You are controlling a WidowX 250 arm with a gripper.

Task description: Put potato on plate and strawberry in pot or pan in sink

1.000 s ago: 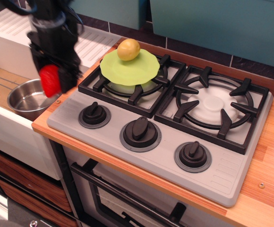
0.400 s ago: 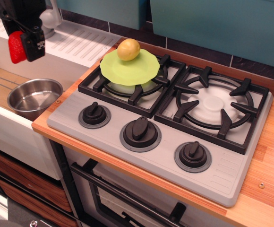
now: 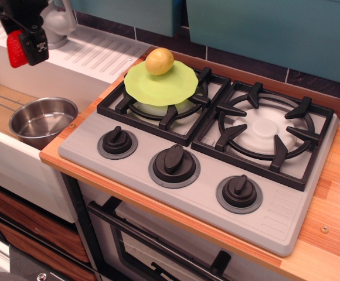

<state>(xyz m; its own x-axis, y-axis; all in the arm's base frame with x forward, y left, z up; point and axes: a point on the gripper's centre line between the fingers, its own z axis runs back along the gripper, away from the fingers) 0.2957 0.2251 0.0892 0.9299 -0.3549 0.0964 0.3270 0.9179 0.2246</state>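
Whereas a second ago the black gripper (image 3: pixel 22 45) hung low beside the small shiny stainless-steel pot (image 3: pixel 43 120), it has since risen and drawn back toward the upper left corner, over the ribbed white drainboard (image 3: pixel 94 55) of the white sink (image 3: pixel 12 158). Its jaws remain closed on the glossy red toy strawberry (image 3: pixel 16 49), held in the air well above the pot, which stands empty on the sink's tan bottom with its thin wire handle pointing left. Only the arm's lowest part is visible, pointing downward at the frame's edge. Unmoved, the yellowish-tan oval toy potato (image 3: pixel 159 61) rests on the lime-green scalloped plate (image 3: pixel 158 86), which lies on the left burner grate (image 3: pixel 161 114) of the grey stove on the wooden bench (image 3: pixel 334 234).
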